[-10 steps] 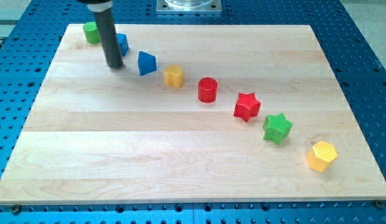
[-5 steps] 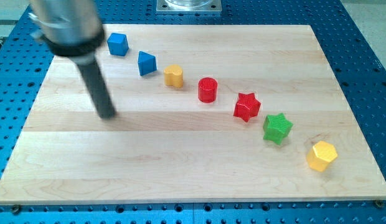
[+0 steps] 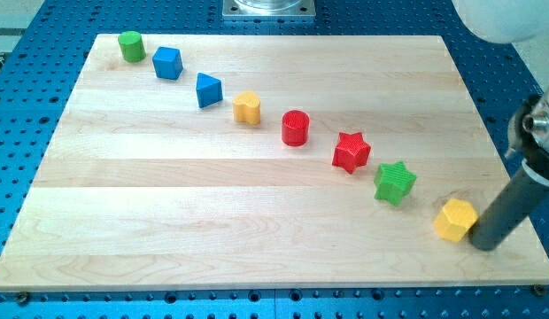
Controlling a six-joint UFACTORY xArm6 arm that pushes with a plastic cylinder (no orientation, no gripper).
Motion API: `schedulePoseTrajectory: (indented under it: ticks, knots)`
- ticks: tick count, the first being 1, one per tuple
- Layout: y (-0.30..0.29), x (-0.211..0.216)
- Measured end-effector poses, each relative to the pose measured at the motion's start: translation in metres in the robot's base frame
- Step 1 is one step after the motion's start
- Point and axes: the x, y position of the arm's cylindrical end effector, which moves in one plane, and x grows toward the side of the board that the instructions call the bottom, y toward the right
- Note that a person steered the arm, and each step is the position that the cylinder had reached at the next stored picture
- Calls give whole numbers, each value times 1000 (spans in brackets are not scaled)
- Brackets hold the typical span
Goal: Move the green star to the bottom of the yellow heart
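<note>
Plastic green star block (image 3: pixel 395 182), near the wooden board's (image 3: pixel 257 221) right edge, looks light, rigid, slidable; push its right flank; my tip (image 3: pixel 483 245), jawless, holding nothing, stands beside the bottom-right corner; yellow heart block (image 3: pixel 247 107) sits toward the top edge.

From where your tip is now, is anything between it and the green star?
Yes. My tip sits right of the yellow hexagon, which lies between it and the green star. Toward the yellow heart, the red star and red cylinder line the way.
</note>
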Motion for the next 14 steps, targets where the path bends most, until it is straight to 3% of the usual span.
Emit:
schedulePoseTrajectory:
  ticks: [2,4,5,6,7,8,9,10,11,12,13,14]
  knots:
    - [-13,-64]
    - [-152,-39]
    - [-216,-74]
    - [-228,-62]
    - [-143,-25]
    - [-125,-64]
    - [-185,-99]
    - [-245,-103]
    - [-259,-74]
    - [-304,-117]
    - [-308,-70]
    - [-222,-70]
